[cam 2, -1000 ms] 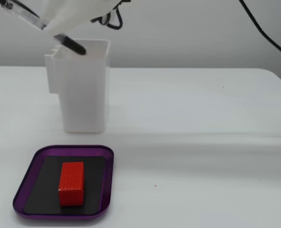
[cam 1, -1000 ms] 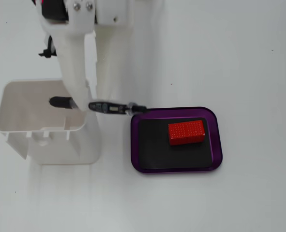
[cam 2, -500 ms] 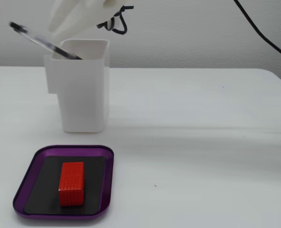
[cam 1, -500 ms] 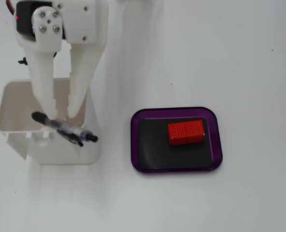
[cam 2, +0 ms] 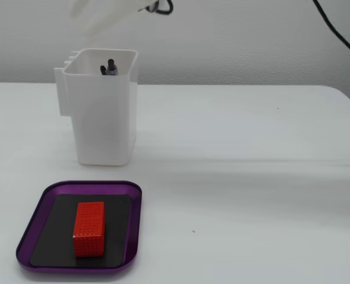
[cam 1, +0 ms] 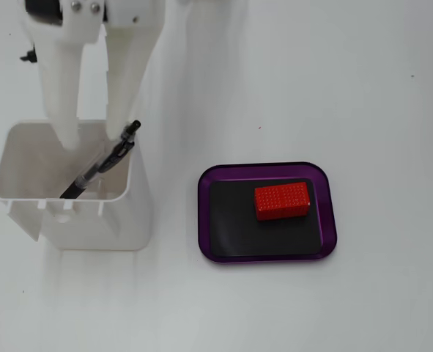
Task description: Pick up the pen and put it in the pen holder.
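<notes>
The gripper (cam 1: 91, 139) is released, its 2 white fingers (cam 1: 122, 117) spread apart above the pen holder (cam 1: 26, 158) and holding nothing. The pen (cam 1: 102, 165) stands tilted inside the pen holder, its top end leaning on the right wall in a fixed view. In both fixed views, a red block (cam 2: 89, 229) lies in the purple tray (cam 2: 38, 201).

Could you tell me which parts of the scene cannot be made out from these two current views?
- Pen: lower end hidden inside the pen holder; the side fixed view shows only its top, behind the wall.
- Gripper: blurred and cut off by the top edge in the side fixed view.
- Arm base: outside both fixed views.
</notes>
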Robot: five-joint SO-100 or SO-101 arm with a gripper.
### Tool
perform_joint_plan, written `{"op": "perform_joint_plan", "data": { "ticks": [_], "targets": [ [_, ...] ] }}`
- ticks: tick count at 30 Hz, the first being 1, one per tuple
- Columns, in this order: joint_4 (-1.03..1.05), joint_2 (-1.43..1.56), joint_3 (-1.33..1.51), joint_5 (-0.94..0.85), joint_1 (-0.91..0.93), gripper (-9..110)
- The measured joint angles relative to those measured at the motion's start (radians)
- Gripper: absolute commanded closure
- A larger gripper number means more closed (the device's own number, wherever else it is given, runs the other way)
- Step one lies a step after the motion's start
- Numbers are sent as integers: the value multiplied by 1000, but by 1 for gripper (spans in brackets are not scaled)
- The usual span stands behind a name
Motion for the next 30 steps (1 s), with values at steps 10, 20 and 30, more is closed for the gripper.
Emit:
{"op": "perform_joint_plan", "data": {
  "ticks": [10,20,30],
  "targets": [
    [385,400,-87,-299,-97,91],
    [497,693,560,-324,-107,91],
    [149,1080,1408,-333,-106,91]
  ]
}}
